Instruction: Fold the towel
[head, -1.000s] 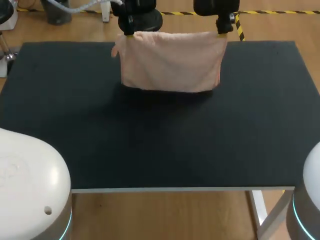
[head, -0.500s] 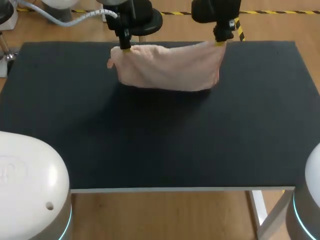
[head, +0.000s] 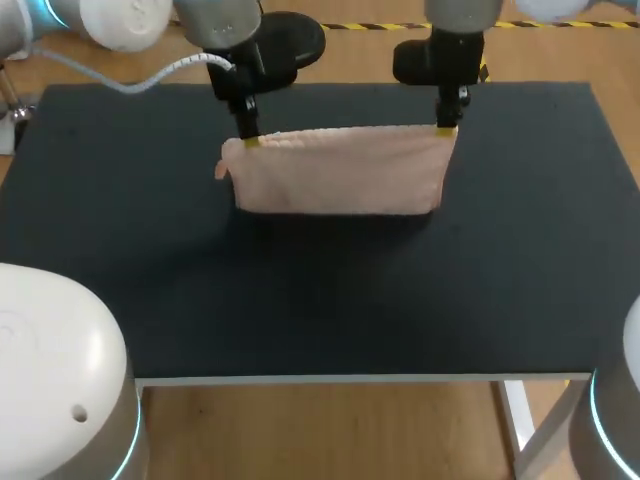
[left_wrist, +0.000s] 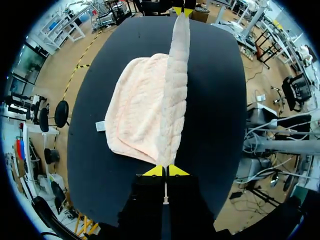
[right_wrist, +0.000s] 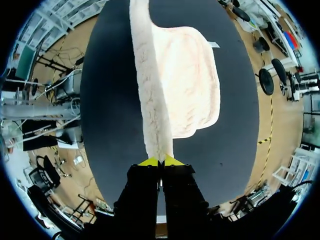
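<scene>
While the towel (head: 340, 178) trails onto the worktop (head: 320, 300), I log left end effector (head: 250, 141) clamped on one corner. Right end effector (head: 446, 129) clamps the other.

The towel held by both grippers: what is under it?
Only the black table shows under the towel; its lower part lies there. Anything beneath that part is covered.

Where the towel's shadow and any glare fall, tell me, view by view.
Head view: a soft, darker band on the table along the near edge of the towel, no glare. Left wrist view: towel evenly lit ahead of the left gripper, no distinct shadow on the black top. Right wrist view: the same ahead of the right gripper.
</scene>
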